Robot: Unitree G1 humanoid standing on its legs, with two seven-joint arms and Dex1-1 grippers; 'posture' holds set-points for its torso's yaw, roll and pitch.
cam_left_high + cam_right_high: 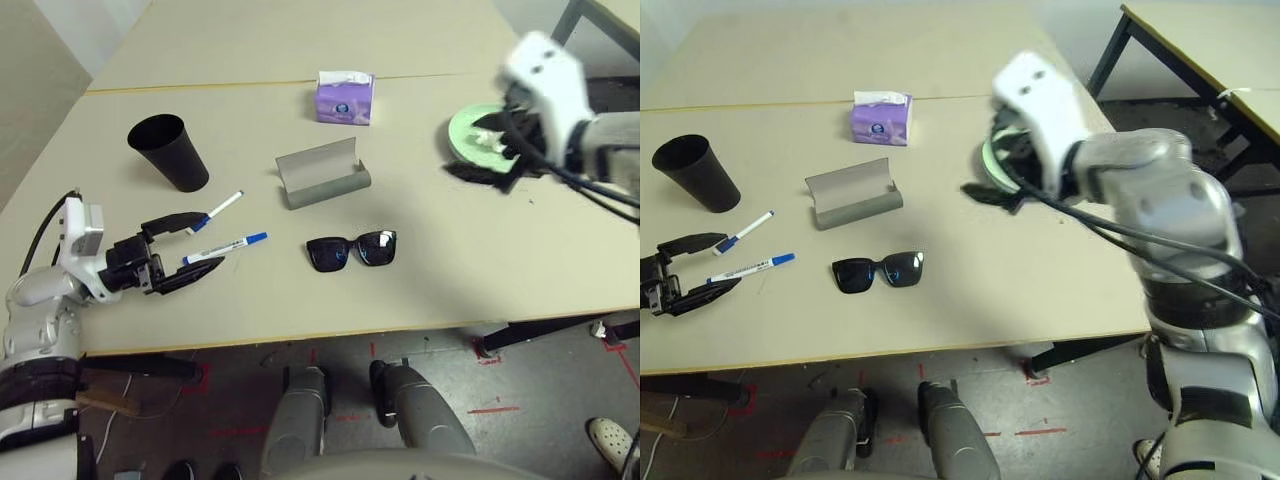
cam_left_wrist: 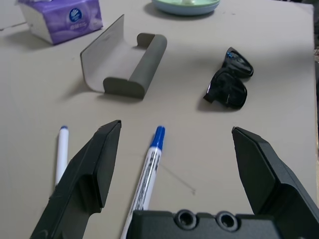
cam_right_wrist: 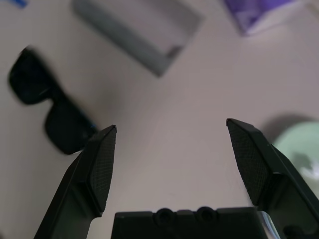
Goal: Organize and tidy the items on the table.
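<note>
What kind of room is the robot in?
Probably a robot test lab, not a home: big plain tables, red tape marks on the grey floor, and a few practice things like sunglasses and a black cup.

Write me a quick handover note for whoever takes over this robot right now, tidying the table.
Left gripper: open, empty, low over the table around one marker; second marker just beyond.
Right gripper: open, empty, raised near the green plate, which holds a white tissue.
Cup, open glasses case and sunglasses sit apart.
Left: markers, sunglasses, case, cup.
</note>
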